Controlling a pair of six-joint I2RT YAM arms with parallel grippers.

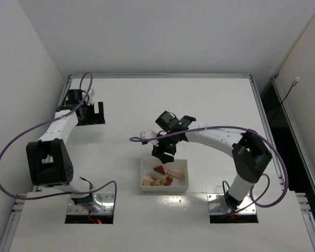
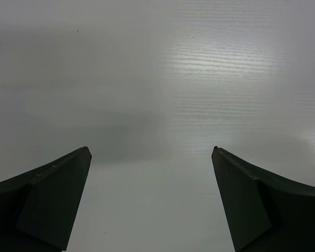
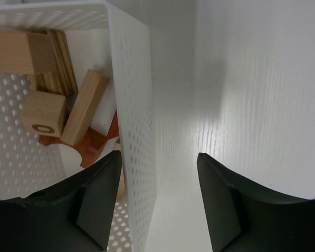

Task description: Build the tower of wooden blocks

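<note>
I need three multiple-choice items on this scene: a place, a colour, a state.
1. Where do the blocks lie? A in the right jaws; B in the tray; C in the left jaws.
2. What colour is the tray? A white; B red; C black.
3. How do the left jaws stand? A shut on a block; B shut, empty; C open, empty.
Key: B, they show inside its walls; A, its walls are white; C, the left wrist view shows them apart, nothing between.
</note>
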